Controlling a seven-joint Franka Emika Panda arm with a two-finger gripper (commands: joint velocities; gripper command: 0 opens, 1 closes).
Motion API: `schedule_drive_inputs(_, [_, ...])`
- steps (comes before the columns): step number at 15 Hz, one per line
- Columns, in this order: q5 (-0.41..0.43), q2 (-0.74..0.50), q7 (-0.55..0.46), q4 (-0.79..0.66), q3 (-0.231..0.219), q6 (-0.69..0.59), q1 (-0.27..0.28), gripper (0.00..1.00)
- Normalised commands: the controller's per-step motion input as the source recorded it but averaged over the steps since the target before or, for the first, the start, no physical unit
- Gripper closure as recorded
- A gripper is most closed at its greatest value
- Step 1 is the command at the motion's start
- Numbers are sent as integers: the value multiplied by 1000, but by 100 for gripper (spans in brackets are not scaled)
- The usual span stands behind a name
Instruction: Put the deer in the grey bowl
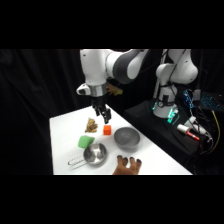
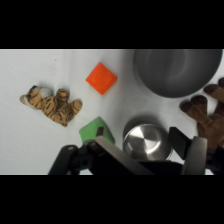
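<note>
The deer point(image 1: 127, 164), a dark reddish-brown soft toy, lies at the table's front edge just in front of the grey bowl point(image 1: 126, 137). In the wrist view the deer point(image 2: 206, 112) shows at the right edge, below the grey bowl point(image 2: 177, 70). My gripper point(image 1: 103, 115) hangs in the air over the back of the table, above the orange block and well away from the deer. Its fingers point(image 2: 196, 154) stand apart in the wrist view, and the gripper point(image 2: 155, 155) is open with nothing held.
A striped tan soft toy point(image 1: 91, 125) lies at the back left. An orange block point(image 1: 107, 130) sits beside the bowl. A green block point(image 1: 84, 141) sits close to a shiny steel pan point(image 1: 95, 154) with a wire handle at the front left.
</note>
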Motion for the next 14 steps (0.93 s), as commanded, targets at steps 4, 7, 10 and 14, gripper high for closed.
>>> schedule_drive_inputs(4, [-3,29,38,21,34,54,-8,0])
schedule_drive_inputs(7, [25,125,62,80,87,149,58,0])
schedule_drive_inputs(10, [32,205,84,169,108,158,118,0])
schedule_drive_inputs(14, [37,200,85,213,100,128,142,0])
